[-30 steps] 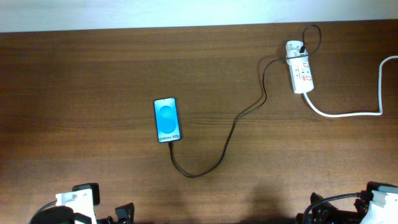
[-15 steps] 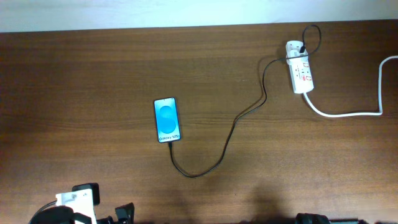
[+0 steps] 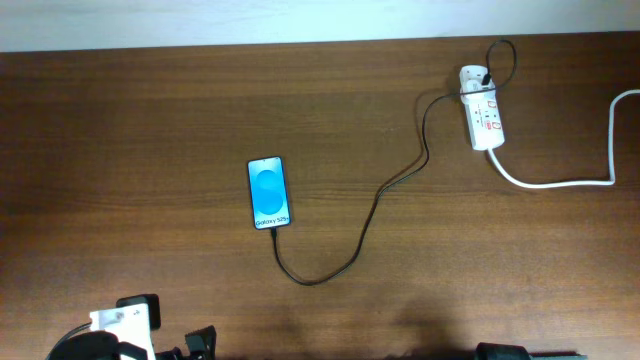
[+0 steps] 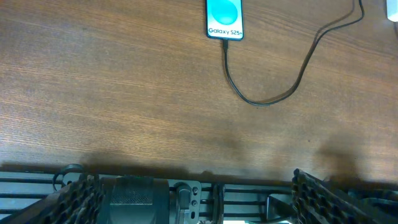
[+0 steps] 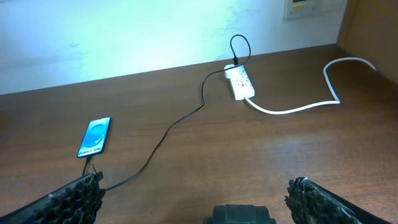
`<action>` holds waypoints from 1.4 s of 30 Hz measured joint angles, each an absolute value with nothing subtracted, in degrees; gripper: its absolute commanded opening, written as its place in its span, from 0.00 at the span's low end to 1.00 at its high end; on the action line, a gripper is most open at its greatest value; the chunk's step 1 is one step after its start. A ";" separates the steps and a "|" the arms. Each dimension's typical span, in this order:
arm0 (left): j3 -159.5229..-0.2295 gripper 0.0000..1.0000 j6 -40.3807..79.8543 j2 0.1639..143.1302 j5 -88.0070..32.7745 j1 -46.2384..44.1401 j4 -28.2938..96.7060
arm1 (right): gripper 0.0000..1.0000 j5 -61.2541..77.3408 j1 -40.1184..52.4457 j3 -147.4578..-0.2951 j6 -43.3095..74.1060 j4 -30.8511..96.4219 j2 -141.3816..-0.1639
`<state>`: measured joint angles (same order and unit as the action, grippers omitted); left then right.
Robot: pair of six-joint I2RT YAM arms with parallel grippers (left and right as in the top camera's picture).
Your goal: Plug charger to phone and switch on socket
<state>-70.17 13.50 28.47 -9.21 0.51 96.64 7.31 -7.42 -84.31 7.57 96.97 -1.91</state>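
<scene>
The phone lies flat at mid-table with its blue screen lit, and also shows in the wrist views as phone and phone. The charger is a thin black cable. Its tip meets the phone's near edge, then it loops right and runs up to the socket at the far right. The socket's red switch marks are too small to read. My left gripper is open at the table's front edge, well short of the phone. My right gripper is open too, held high above the table.
A thick white cord leaves the socket and curls off the right side. A white wall stands behind the table with a wall plate on it. A black slatted frame lies under the left gripper.
The right arm has drawn back out of the overhead view at the bottom right. The phone, the cable, the socket and the left arm have not moved.
</scene>
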 measured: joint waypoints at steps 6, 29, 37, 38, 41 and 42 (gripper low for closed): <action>-70.17 0.99 13.50 28.47 -9.21 0.51 96.64 | 0.98 7.25 -7.42 -84.31 7.55 96.95 -1.91; -70.11 0.99 13.50 28.47 -9.21 0.51 96.68 | 0.98 13.72 -7.42 -59.79 5.98 70.63 -1.10; -70.06 0.99 13.50 28.42 -9.19 0.51 96.62 | 0.98 22.96 -7.38 -39.00 6.09 44.23 -0.82; -70.04 0.99 13.50 28.40 -9.21 0.51 96.66 | 0.98 23.33 -7.27 -37.17 6.09 41.47 -0.84; -70.04 1.00 13.50 28.38 -9.21 0.51 96.66 | 0.98 24.21 -4.69 -29.76 6.07 33.41 -0.84; -70.04 1.00 13.50 28.38 -9.21 0.51 96.64 | 0.98 24.34 -3.95 -28.14 6.11 31.77 -0.86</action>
<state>-70.04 13.50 28.38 -9.21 0.51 96.64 24.34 -3.95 -28.14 6.11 31.77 -0.86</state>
